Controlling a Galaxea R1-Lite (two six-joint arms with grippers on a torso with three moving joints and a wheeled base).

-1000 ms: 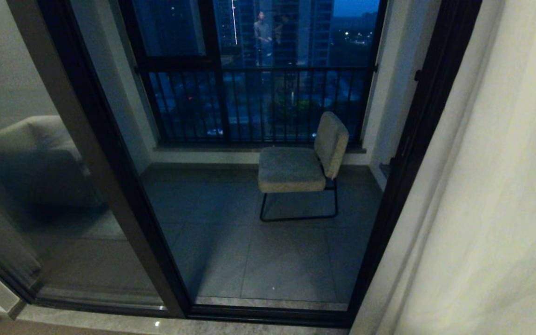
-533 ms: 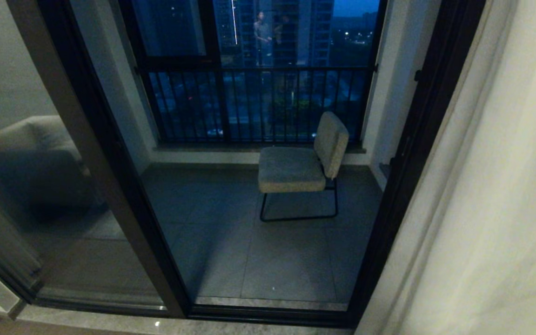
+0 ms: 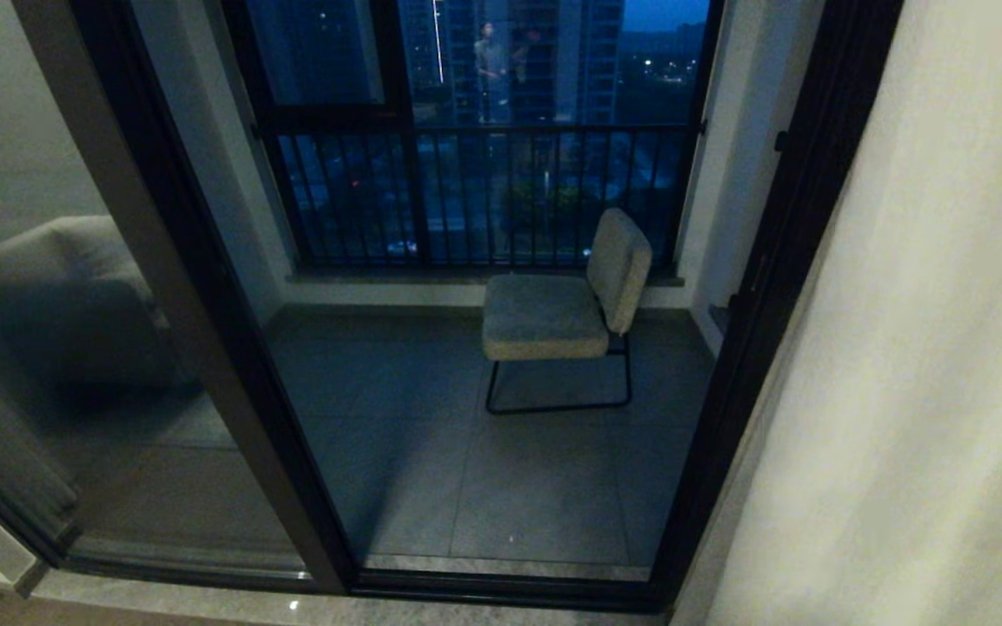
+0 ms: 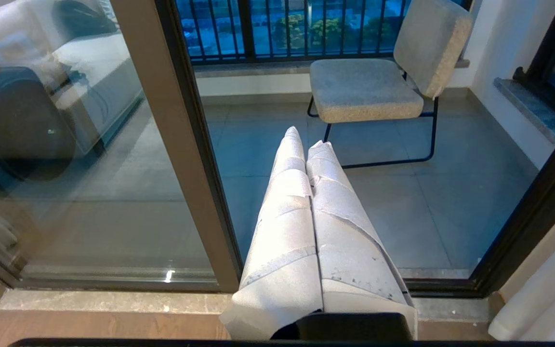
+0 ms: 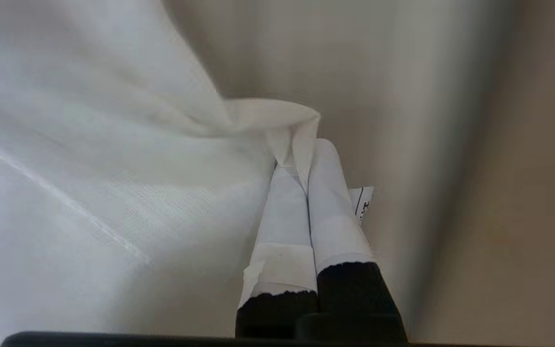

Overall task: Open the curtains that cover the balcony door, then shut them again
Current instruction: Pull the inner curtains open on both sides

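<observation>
Here: right gripper [image 5: 301,144] clamped on curtain [image 5: 89,159] edge, panel hanging vertical beside door [image 3: 779,261]; left gripper [image 4: 306,140] closed, empty, farther off

- Head view is dim and bluish; dusk light comes through the balcony door [image 3: 431,287].
- Its glass reflects the room faintly.
- The curtains [image 3: 918,365] look smeared, without sharp pleats.
- Straight frames bow near edges.

No readable text anywhere; the small white tag [image 5: 363,205] beside my right pincer [image 5: 301,149] carries dark print, too small to read.
</observation>
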